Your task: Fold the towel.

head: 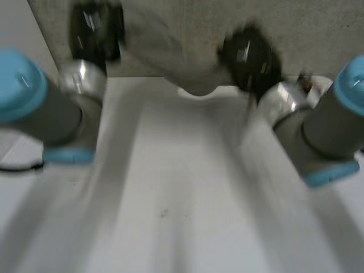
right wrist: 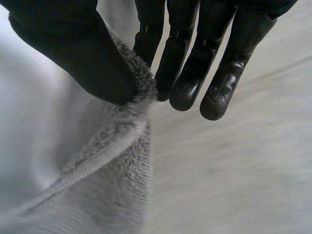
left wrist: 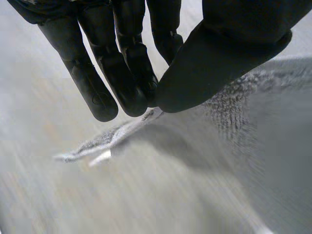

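Two edge points of the grey fluffy terry towel [head: 170,40], at the far end of the white table [head: 187,199], are pinched, thumb against fingers, by the left hand [left wrist: 224,53] and the right hand [right wrist: 73,53], likely so a fold can be drawn.

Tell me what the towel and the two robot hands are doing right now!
towel, grey, edge pinched and raised by both hands
left hand, shut on the towel's edge, thumb against fingers
right hand, shut on the towel's edge, thumb against fingers
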`<state>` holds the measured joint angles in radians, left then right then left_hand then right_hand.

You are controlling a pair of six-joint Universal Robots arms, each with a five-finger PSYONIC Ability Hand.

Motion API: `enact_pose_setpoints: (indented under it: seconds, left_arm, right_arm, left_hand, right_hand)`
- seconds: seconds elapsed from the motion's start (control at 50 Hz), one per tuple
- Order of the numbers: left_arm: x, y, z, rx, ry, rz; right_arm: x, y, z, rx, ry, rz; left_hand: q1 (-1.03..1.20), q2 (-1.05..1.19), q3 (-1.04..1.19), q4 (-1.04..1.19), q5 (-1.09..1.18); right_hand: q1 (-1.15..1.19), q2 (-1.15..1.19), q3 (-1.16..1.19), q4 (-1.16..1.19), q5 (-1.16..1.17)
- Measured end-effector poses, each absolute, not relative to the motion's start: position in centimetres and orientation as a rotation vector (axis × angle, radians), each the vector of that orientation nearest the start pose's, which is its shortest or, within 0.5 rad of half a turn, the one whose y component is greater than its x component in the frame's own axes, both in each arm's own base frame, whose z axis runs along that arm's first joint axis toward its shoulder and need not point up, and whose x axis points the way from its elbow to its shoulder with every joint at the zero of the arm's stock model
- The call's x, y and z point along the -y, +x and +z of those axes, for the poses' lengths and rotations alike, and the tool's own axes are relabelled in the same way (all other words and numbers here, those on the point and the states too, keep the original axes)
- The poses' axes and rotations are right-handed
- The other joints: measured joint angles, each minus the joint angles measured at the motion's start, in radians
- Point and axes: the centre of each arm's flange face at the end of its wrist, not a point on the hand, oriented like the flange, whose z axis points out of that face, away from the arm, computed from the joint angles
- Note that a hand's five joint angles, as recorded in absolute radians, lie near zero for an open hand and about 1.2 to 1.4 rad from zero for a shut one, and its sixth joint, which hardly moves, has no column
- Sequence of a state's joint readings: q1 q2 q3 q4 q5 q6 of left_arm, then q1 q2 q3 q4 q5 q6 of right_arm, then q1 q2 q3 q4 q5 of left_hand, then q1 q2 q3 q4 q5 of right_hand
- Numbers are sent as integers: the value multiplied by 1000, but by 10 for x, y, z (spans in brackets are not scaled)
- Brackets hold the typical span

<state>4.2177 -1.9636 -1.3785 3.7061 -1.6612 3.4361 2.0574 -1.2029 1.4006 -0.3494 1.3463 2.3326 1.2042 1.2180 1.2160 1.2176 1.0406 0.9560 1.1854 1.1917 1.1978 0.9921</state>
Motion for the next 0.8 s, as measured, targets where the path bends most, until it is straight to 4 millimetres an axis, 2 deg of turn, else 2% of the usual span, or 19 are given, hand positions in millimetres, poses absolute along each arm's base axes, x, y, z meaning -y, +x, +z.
enact_pose_setpoints:
  seconds: [0.02, 0.04, 0.06, 0.08, 0.1, 0.12, 0.18, 0.24, 0.3, 0.36, 0.52, 0.56, 0.58, 0.62, 0.64, 0.66, 0.72, 0.74, 0.8]
  left_arm:
    - [305, -305, 271, -1808, 637, -2619]
    - [297, -302, 241, -1902, 711, -2505]
    - [292, -301, 227, -1943, 747, -2448]
    - [284, -298, 204, -2005, 813, -2347]
    - [284, -298, 204, -2005, 813, -2347]
    - [271, -294, 173, -2083, 912, -2194]
    - [249, -287, 135, -2171, 1062, -1956]
    - [234, -282, 119, -2220, 1145, -1799]
    - [225, -279, 119, -2242, 1167, -1727]
    - [216, -278, 131, -2253, 1159, -1708]
    - [192, -285, 160, -2261, 1149, -1797]
    - [186, -286, 163, -2262, 1155, -1818]
    - [184, -286, 164, -2263, 1158, -1823]
    - [181, -286, 166, -2263, 1162, -1835]
    - [181, -286, 166, -2263, 1162, -1835]
    - [181, -285, 166, -2264, 1161, -1840]
    - [183, -284, 166, -2265, 1153, -1841]
    - [188, -281, 165, -2267, 1132, -1837]
    - [200, -273, 165, -2273, 1085, -1827]
  right_arm:
    - [277, 318, 252, -1565, -1535, -2364]
    - [269, 314, 227, -1665, -1616, -2204]
    - [265, 313, 218, -1704, -1647, -2138]
    - [259, 309, 203, -1763, -1694, -2030]
    - [259, 309, 203, -1763, -1694, -2030]
    - [246, 302, 177, -1871, -1781, -1811]
    - [236, 293, 156, -1967, -1838, -1608]
    - [234, 286, 149, -2035, -1826, -1518]
    - [236, 281, 149, -2076, -1776, -1508]
    - [238, 277, 157, -2108, -1680, -1540]
    - [229, 268, 171, -2126, -1530, -1594]
    - [225, 266, 174, -2121, -1515, -1612]
    - [224, 265, 175, -2119, -1511, -1619]
    - [220, 264, 178, -2106, -1503, -1648]
    - [220, 264, 178, -2106, -1503, -1648]
    - [218, 262, 182, -2089, -1497, -1683]
    - [217, 262, 186, -2076, -1493, -1711]
    - [217, 262, 189, -2068, -1490, -1729]
    - [218, 262, 193, -2057, -1484, -1759]
  left_hand:
    - [0, 0, 0, 0, 0]
    - [0, 0, 0, 0, 0]
    - [0, 0, 0, 0, 0]
    - [0, 0, 0, 0, 0]
    - [0, 0, 0, 0, 0]
    - [0, 0, 0, 0, 0]
    - [0, 0, 0, 0, 0]
    - [0, 0, 0, 0, 0]
    - [0, 0, 0, 0, 0]
    - [0, 0, 0, 0, 0]
    - [-31, -57, -55, -44, -39]
    - [-161, -185, -182, -161, -155]
    - [-407, -405, -401, -390, -390]
    - [-560, -582, -575, -559, -558]
    - [-560, -582, -575, -559, -558]
    - [-719, -716, -714, -717, -717]
    - [-815, -830, -820, -825, -823]
    - [-894, -909, -906, -908, -907]
    - [-934, -951, -947, -950, -949]
  right_hand:
    - [0, 0, 0, 0, 0]
    - [0, 0, 0, 0, 0]
    - [0, 0, 0, 0, 0]
    - [0, 0, 0, 0, 0]
    - [0, 0, 0, 0, 0]
    - [0, 0, 0, 0, 0]
    - [0, 0, 0, 0, 0]
    - [-1, 0, 0, 0, 0]
    - [-1, 0, 0, 0, 0]
    - [-1, 0, 0, 0, 0]
    - [-1, 0, 0, 0, 1]
    - [-1, 0, 0, 0, 2]
    - [-1, 0, 0, 0, 2]
    - [-1, 0, 0, 0, 3]
    - [-1, 0, 0, 0, 3]
    - [-1, 0, 0, 0, 3]
    - [-1, 0, 0, 0, 3]
    - [-1, 0, 0, 0, 3]
    - [-1, 0, 0, 0, 3]
